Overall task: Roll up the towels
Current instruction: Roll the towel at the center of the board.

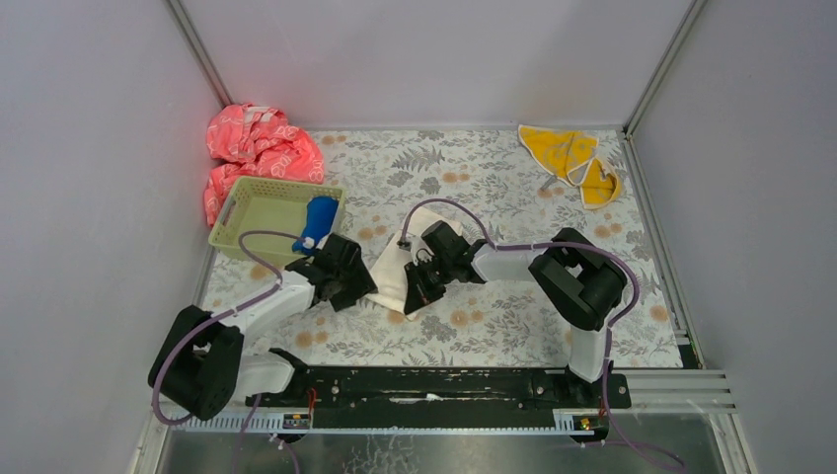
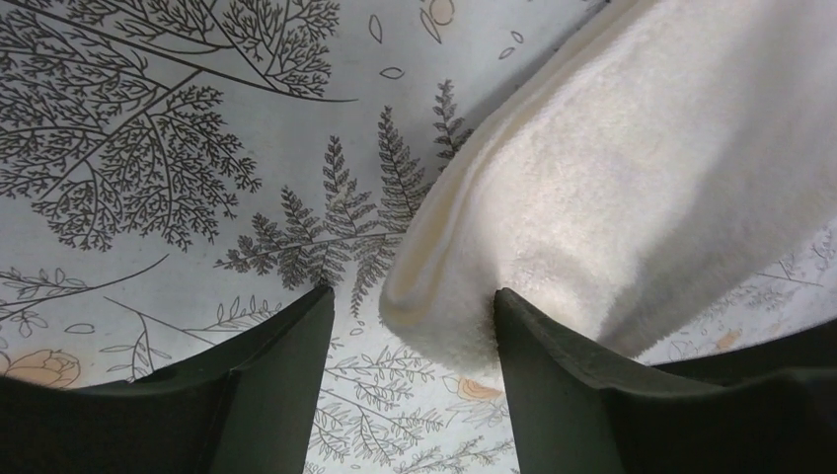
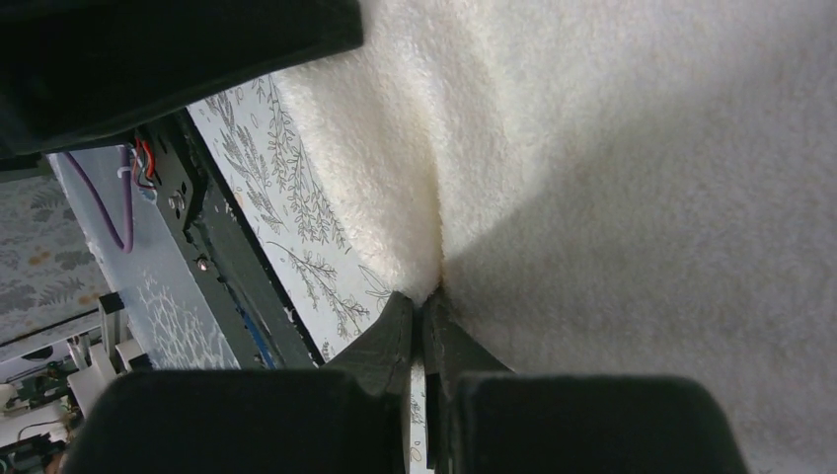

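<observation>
The cream-white towel (image 1: 395, 269) lies on the patterned table between my two grippers. My left gripper (image 1: 347, 281) is open at its left edge, and a folded corner of the towel (image 2: 612, 207) sits between the fingers (image 2: 553, 375), against the right one. My right gripper (image 1: 415, 288) is shut on a pinched fold of the same towel (image 3: 632, 178) at its near right edge. The royal blue towel (image 1: 318, 222) is rolled and lies in the basket (image 1: 262, 209). The yellow-orange towel (image 1: 572, 158) lies crumpled at the far right corner.
A pink-red patterned cloth (image 1: 252, 153) is heaped at the far left behind the basket. Grey walls close in the table on three sides. The black mounting rail (image 1: 444, 385) runs along the near edge.
</observation>
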